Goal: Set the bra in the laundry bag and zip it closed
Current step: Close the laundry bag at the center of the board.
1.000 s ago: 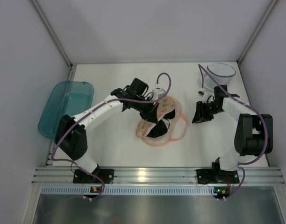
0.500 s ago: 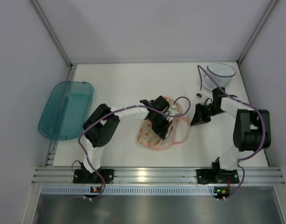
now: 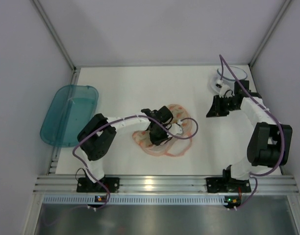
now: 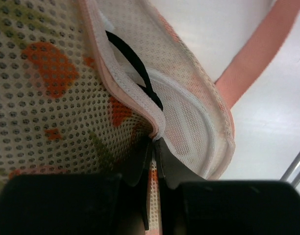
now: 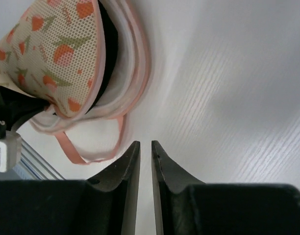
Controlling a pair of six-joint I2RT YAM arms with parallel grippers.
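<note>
The laundry bag (image 3: 167, 143) lies mid-table, cream mesh with orange prints and pink edging. My left gripper (image 3: 158, 133) is over its middle and shut on a fold of the mesh at the bag's rim (image 4: 154, 142). The printed mesh flap (image 4: 52, 93) fills the left part of the left wrist view. The bra shows only as a thin black strap (image 4: 136, 66) inside the bag and as a dark mass (image 5: 109, 54) in the bag's mouth (image 5: 57, 58). My right gripper (image 3: 212, 110) hangs apart to the bag's right; its jaws (image 5: 145, 145) stand a narrow gap apart with nothing between them.
A teal plastic bin (image 3: 69, 112) sits at the table's left edge. A translucent round tub (image 3: 231, 75) stands at the back right, just behind the right arm. Grey walls close in three sides. The pink loop (image 5: 71, 147) trails off the bag's side.
The left gripper has drawn the bag's flap down and leftward, so the bag lies flatter and more closed. The right gripper has pulled away from the bag, back toward the tub.
</note>
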